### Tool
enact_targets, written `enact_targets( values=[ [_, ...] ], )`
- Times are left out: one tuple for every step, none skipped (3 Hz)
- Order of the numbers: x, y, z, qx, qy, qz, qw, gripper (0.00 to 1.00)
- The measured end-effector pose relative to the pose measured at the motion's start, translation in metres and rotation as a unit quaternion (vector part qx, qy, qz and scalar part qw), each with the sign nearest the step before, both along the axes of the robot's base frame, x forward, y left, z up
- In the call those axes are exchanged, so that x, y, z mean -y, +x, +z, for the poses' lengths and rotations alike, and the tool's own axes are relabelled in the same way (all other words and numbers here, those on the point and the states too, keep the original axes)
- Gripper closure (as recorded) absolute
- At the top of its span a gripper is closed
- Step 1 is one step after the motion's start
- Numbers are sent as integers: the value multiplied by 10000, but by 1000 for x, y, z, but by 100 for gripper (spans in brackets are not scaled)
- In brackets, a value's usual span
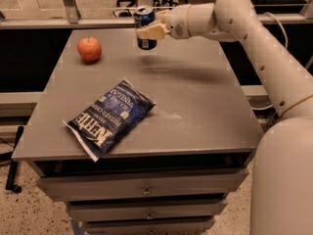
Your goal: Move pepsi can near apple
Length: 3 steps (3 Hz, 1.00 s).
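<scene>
Pepsi can (145,27) hangs upright, clamped sideways in the gripper's fingers (152,32), above the desk (210,102) near its far edge; the apple (89,49) rests apart, leftward in view and slightly nearer the camera; the carry likely runs that way.

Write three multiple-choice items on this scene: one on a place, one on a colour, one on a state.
1. In the camera view, the apple lies at the table's: A far-left corner, B near-right corner, C centre.
2. The chip bag is: A red, B blue, C green.
3. The pepsi can is: A lying on the table, B held above it by the gripper, C standing beside the apple.
Answers: 1 A, it sits by the far-left corner; 2 B, its wrapper is dark blue; 3 B, the gripper is shut on it, its shadow on the table beneath.
</scene>
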<state>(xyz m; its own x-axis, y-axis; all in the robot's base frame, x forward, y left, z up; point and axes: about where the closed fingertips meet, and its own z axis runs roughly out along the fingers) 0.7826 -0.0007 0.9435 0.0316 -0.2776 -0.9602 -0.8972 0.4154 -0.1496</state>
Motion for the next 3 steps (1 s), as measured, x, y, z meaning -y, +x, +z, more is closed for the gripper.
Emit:
enact_targets(
  values=[
    [-41, 8, -18, -113, -99, 271, 9995, 100],
    [-73, 11, -26, -193, -53, 497, 9986, 100],
    [-94, 10, -27, -239, 38, 651, 9976, 100]
  ],
)
